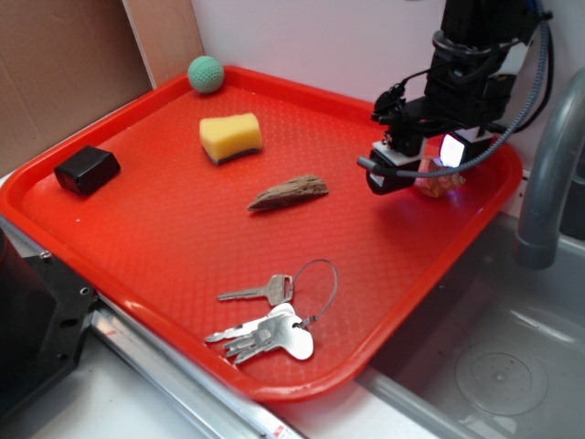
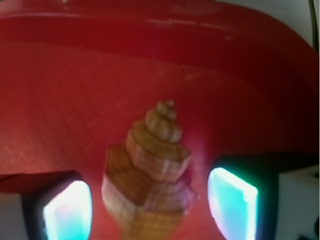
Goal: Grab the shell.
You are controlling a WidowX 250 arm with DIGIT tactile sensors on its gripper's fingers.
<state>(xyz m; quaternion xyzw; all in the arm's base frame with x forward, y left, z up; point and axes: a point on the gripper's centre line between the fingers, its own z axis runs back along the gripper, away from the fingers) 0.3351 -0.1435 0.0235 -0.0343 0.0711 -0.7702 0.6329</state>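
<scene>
Mostly shell [image 2: 150, 175] tip cut off.

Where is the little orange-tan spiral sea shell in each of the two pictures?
Exterior view: the small orange-tan spiral sea shell peeks out at the tray's far right, mostly hidden behind the robot's black hand.
Wrist view: it fills the bottom centre, stepped whorls narrowing upward, between the hand's two glowing fingers, which stand apart from it.
Shared landmark: the red plastic tray, whose raised rim runs across the top of the wrist view.

Red plastic tray [image 1: 164, 238], textured base. Contents: green ball [image 1: 206, 74], yellow sponge [image 1: 230, 137], black box [image 1: 87, 169], wood shard [image 1: 288, 193], keys [image 1: 270, 325], shell [image 1: 441, 185].
</scene>
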